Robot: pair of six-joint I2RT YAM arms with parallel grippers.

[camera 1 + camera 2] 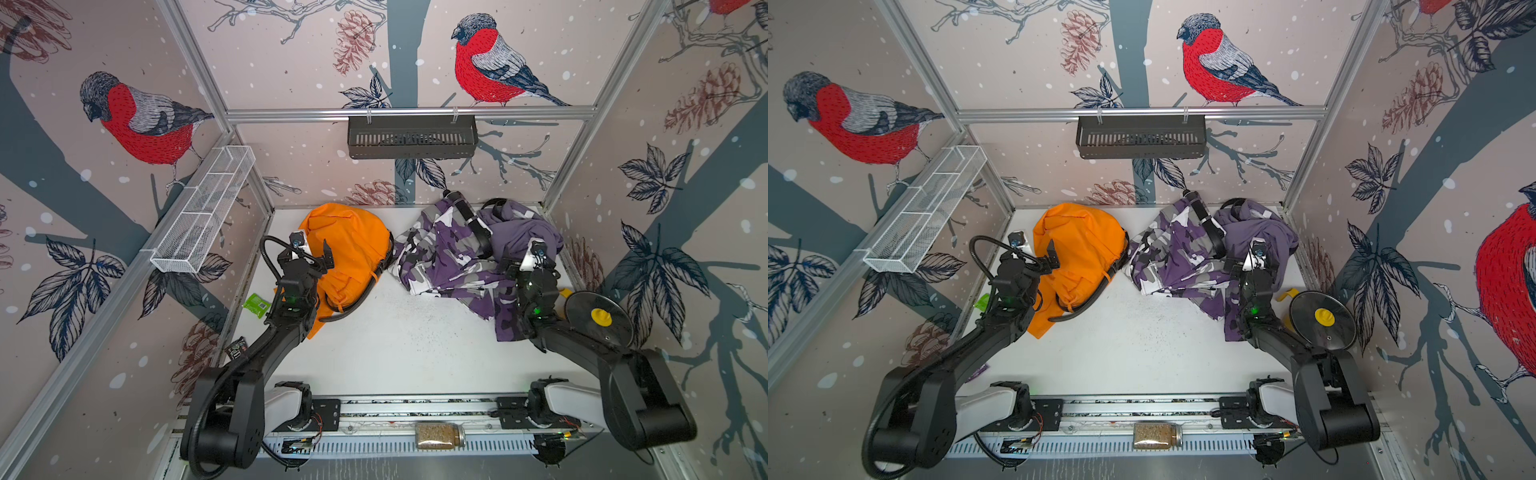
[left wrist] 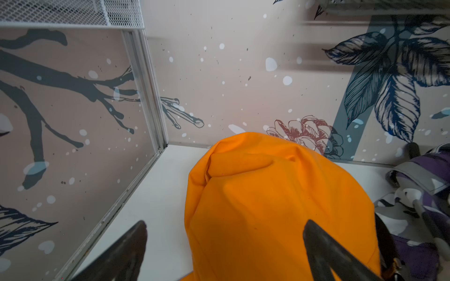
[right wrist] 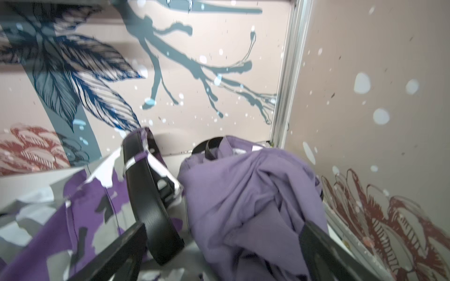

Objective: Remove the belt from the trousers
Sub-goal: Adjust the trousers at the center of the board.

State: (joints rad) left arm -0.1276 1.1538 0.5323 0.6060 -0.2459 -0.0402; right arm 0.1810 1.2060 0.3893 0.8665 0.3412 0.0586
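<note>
Purple camouflage trousers lie crumpled at the back right of the white table, a black belt threaded through the waist. Its free end hangs close by one finger of my right gripper, apart from it. That gripper is open just above the plain purple fabric. Orange trousers lie at the back left, with another black belt curving along their right side. My left gripper hovers open over the orange cloth, holding nothing.
A black lid with a yellow knob lies by the right arm. A green packet and a dark packet lie near the left wall. A white mesh basket and a black basket hang on the walls. A jar lies on the front rail.
</note>
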